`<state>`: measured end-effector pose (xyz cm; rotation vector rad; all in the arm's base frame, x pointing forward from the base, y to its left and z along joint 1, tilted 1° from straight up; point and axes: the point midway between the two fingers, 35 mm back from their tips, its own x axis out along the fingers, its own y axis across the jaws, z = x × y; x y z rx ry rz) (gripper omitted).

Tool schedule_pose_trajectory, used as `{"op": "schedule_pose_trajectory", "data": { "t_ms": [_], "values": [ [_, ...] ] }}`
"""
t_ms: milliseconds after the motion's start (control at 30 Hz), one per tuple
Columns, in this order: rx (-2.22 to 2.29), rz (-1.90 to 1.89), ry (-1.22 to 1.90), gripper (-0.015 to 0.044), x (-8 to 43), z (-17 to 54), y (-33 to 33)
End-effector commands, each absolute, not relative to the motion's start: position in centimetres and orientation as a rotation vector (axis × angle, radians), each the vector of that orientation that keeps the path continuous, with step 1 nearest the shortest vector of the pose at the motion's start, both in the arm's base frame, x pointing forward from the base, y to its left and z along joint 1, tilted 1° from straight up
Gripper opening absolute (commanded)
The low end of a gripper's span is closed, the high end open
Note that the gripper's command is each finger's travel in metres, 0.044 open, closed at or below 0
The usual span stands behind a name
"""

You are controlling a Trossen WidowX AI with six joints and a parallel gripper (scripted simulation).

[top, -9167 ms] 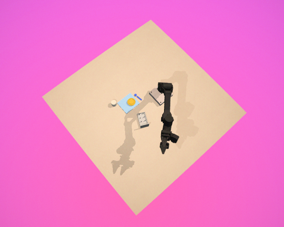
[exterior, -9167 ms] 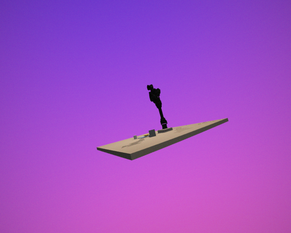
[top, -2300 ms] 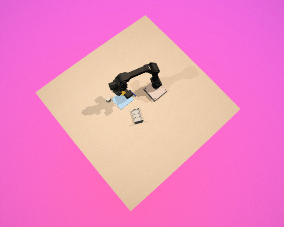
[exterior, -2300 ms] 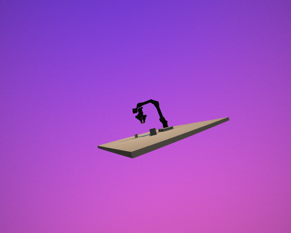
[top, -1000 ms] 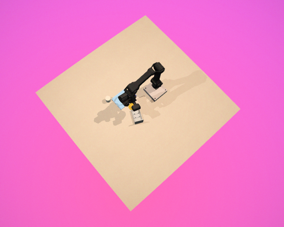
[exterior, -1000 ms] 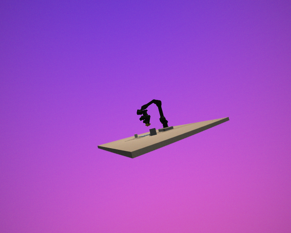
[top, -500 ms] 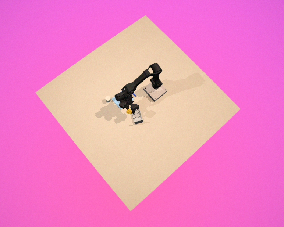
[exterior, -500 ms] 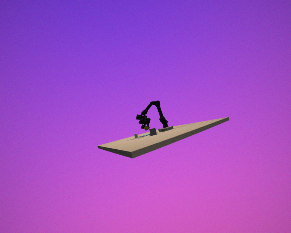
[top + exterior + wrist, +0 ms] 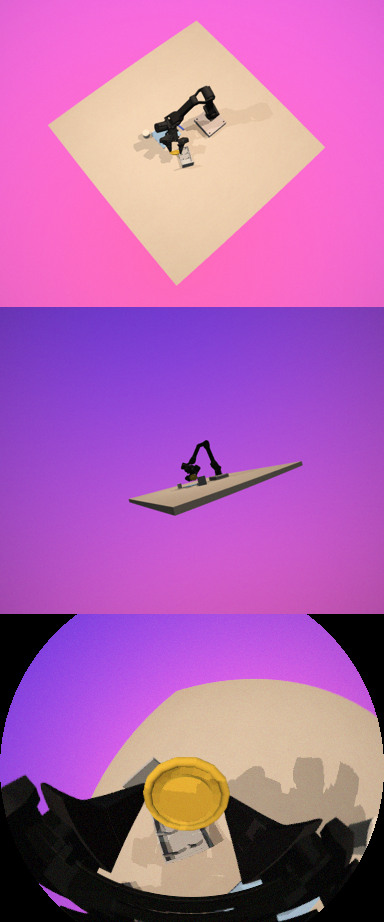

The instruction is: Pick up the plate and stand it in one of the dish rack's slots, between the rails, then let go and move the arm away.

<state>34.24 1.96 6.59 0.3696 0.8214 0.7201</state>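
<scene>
Tan table (image 9: 224,198), magenta backdrop; pincer (image 9: 175,144) grips plate (image 9: 174,152).

Setting: bare robot test bench, not a furnished room. Evidence: one tan square table slab (image 9: 243,179) against plain pink-purple backdrop; black arm (image 9: 187,107) bolted to grey base plate (image 9: 209,126); few kitchen props, grey dish rack (image 9: 186,158), white cup (image 9: 145,133), blue mat (image 9: 158,138).

The plate (image 9: 186,792) is golden yellow, its centre a shade darker than its rim. The rack (image 9: 186,157) is pale grey. The black fingers match the black arm (image 9: 185,107). The tabletop (image 9: 224,198) is plain tan, the mat (image 9: 157,136) light blue, the cup (image 9: 145,133) white.
</scene>
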Motion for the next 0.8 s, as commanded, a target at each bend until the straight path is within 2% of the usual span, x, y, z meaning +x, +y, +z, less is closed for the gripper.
{"op": "schedule_pose_trajectory", "data": {
  "t_ms": [0, 767],
  "values": [
    [0.343, 0.777, 0.738, 0.0, 33.9, 6.2, 1.9],
    [0.052, 1.026, 0.105, 0.0, 28.6, 6.2, 1.5]
  ]
}}
